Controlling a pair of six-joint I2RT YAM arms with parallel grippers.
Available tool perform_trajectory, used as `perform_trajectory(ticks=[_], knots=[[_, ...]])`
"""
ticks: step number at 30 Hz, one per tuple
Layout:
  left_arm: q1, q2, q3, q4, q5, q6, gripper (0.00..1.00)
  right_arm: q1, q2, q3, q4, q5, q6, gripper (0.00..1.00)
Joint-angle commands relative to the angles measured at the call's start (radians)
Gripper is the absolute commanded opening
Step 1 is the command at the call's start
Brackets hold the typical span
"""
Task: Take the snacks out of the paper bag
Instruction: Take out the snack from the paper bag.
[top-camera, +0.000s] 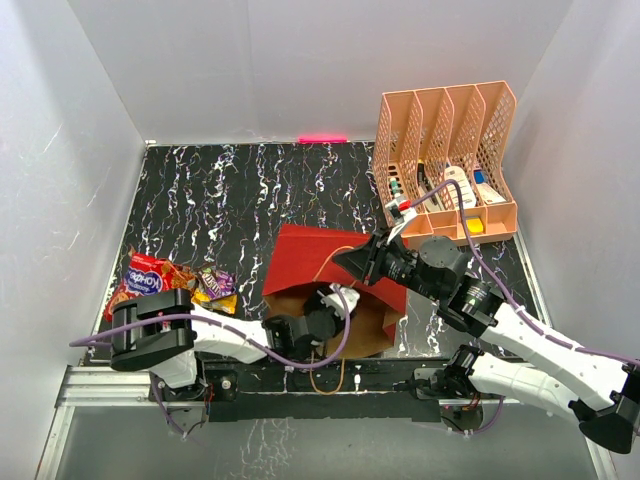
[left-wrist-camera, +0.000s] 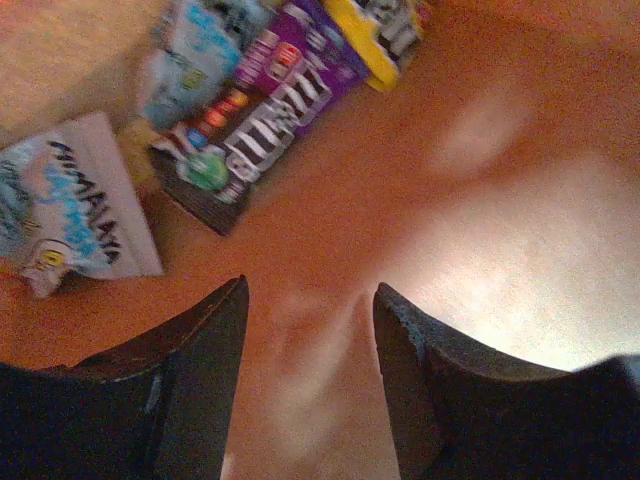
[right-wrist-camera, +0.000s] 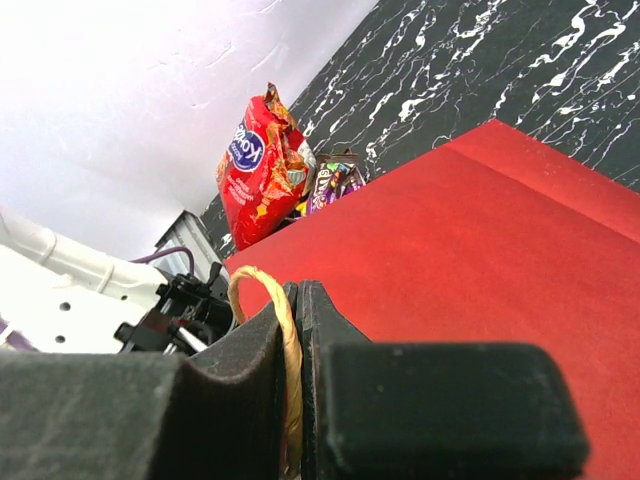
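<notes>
The dark red paper bag (top-camera: 310, 250) lies on its side mid-table, its brown mouth facing the near edge. My right gripper (top-camera: 367, 262) is shut on the bag's twisted cord handle (right-wrist-camera: 288, 350), holding the upper wall (right-wrist-camera: 480, 250) up. My left gripper (top-camera: 325, 303) is inside the mouth. In the left wrist view its fingers (left-wrist-camera: 310, 300) stand open over the bag's floor with nothing between them. Ahead of them lie a purple packet (left-wrist-camera: 270, 100), a yellow one (left-wrist-camera: 385, 30) and a white-blue one (left-wrist-camera: 70, 200). Outside, the large red snack bag (top-camera: 145, 278) and small packets (top-camera: 215, 283) lie at the left.
A peach mesh file rack (top-camera: 450, 160) with pens and small items stands at the back right. White walls enclose the black marbled table (top-camera: 220, 200) on three sides. A metal rail runs along the near edge.
</notes>
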Motion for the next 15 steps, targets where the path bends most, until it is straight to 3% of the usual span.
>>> perform_trajectory(ticks=[1,15], knots=[[0.092,-0.021,-0.010,0.141,0.000,0.023,0.50,0.001,-0.006,0.046,0.075,-0.031,0.011,0.07],[0.249,0.061,-0.059,0.354,0.141,-0.056,0.63,0.000,0.048,0.061,0.104,-0.129,0.010,0.07]])
